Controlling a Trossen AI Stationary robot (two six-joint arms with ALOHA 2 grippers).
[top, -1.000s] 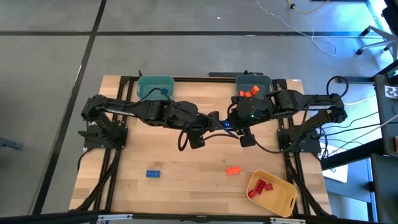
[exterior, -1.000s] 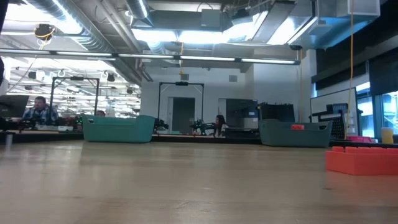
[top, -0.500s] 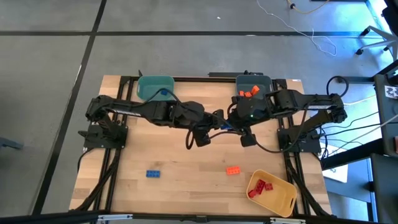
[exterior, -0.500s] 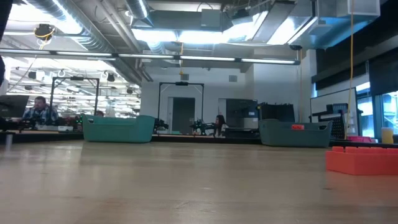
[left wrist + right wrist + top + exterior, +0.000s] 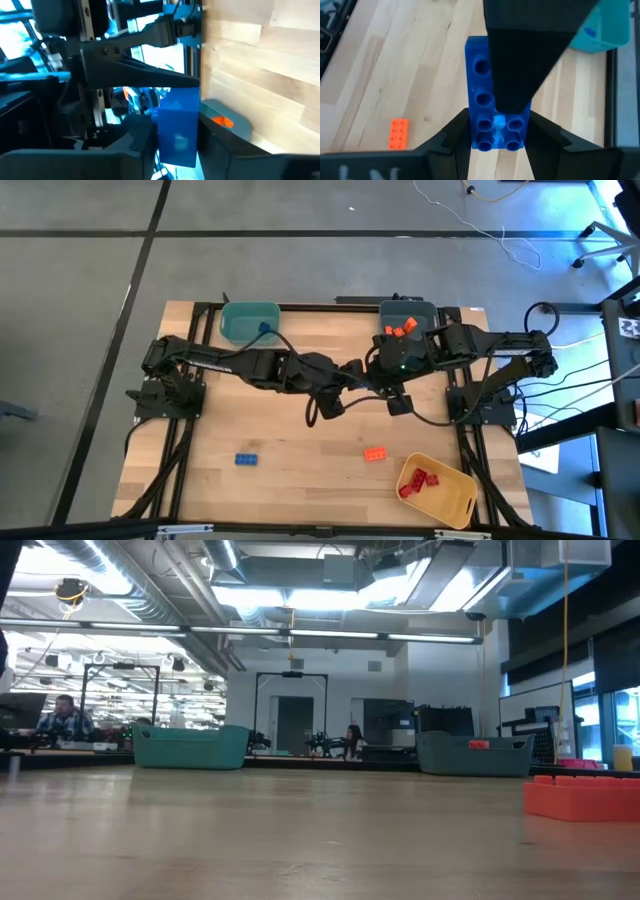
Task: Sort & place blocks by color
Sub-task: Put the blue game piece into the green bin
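The biggest risk sits mid-table, where the two arms meet over a handover. If the right gripper lets go before the left gripper has a firm clamp, the blue brick will drop to the table and may bounce away. If both squeeze while either arm pulls, the brick could twist out askew. Going from the left: the teal bin waits at the back left, and a loose blue brick lies near the front, well apart from both arms. The left gripper reaches in from the left and straddles the held brick. Whether it is clamped on it yet I cannot tell. The right gripper pinches the same brick at one end, jaws narrow on its sides, the studded face turned to its camera. Further right, an orange brick lies loose. The grey-blue bin holds orange pieces, and the yellow bin holds red ones.
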